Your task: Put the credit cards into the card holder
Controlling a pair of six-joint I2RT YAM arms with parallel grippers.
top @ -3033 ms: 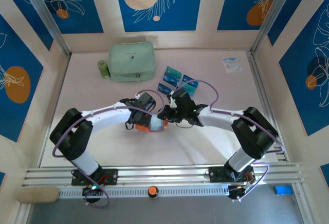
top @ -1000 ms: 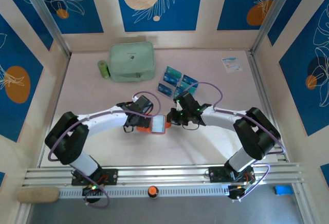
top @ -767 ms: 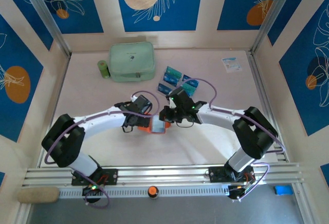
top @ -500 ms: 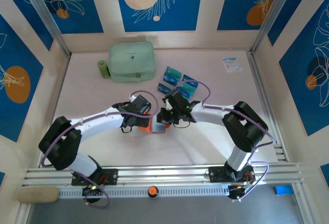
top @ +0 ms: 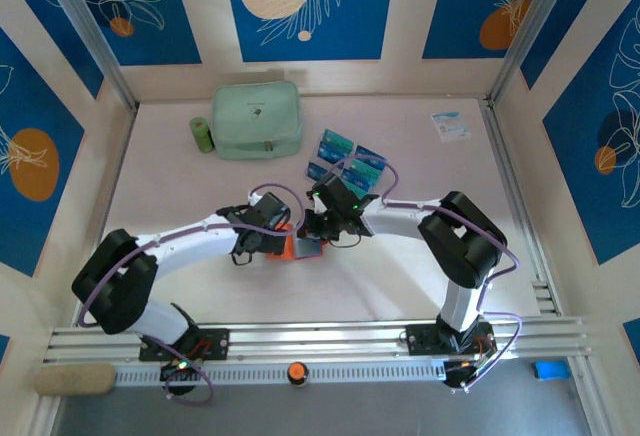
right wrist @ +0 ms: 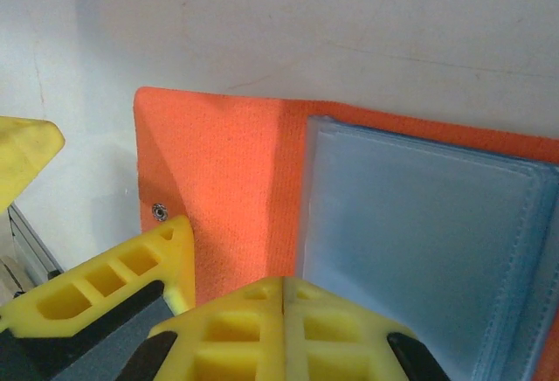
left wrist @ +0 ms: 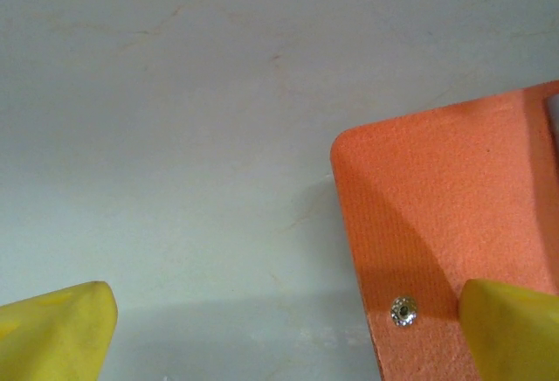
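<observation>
your card holder is lying open on the table between the arms, soft and floppy, its sleeve looking slick. your left gripper is gaping over the snap flap. your right gripper is clenched at the sleeve's edge. the credit cards, thin and stiff, are lying behind. you're best pinching an edge.

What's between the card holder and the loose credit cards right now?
In the top view, the right gripper, shut, and its wrist span that stretch, tips over the open card holder; the credit cards lie just beyond.

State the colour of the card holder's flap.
The card holder flap is orange, with a silvery snap button; the left wrist view shows it best.
</observation>
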